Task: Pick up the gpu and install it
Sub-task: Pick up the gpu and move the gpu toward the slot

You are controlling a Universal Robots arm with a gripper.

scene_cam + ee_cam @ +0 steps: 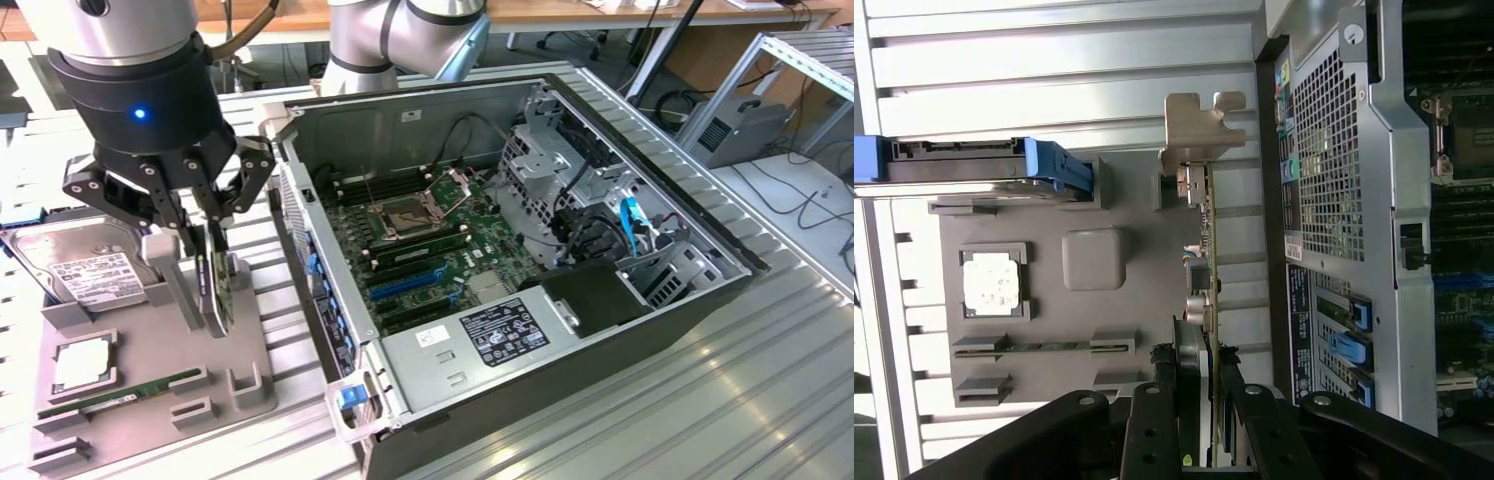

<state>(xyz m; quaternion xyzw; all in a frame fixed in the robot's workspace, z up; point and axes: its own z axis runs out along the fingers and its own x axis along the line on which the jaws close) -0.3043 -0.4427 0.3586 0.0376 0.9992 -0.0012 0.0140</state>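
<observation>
The gpu [216, 292] is a thin dark card standing on edge at the grey holder tray [147, 425], in the exterior view's left. My gripper [200, 245] comes down over its top edge and is shut on it, one finger on each face. In the wrist view the gpu [1201, 270] appears edge-on, its silver bracket [1199, 128] at the far end, and the black fingers [1152, 425] clamp its near end, the gripper [1196, 390] centred on the card. Whether the card's lower edge still rests in the holder I cannot tell.
On the tray lie a hard drive [80, 268], a CPU [83, 365] and a green RAM stick [127, 392]. Just to the exterior view's right stands the open PC case [694, 230], with its motherboard [427, 240] and blue slots [407, 285] exposed. The case's perforated rear panel [1344, 200] sits close beside the card.
</observation>
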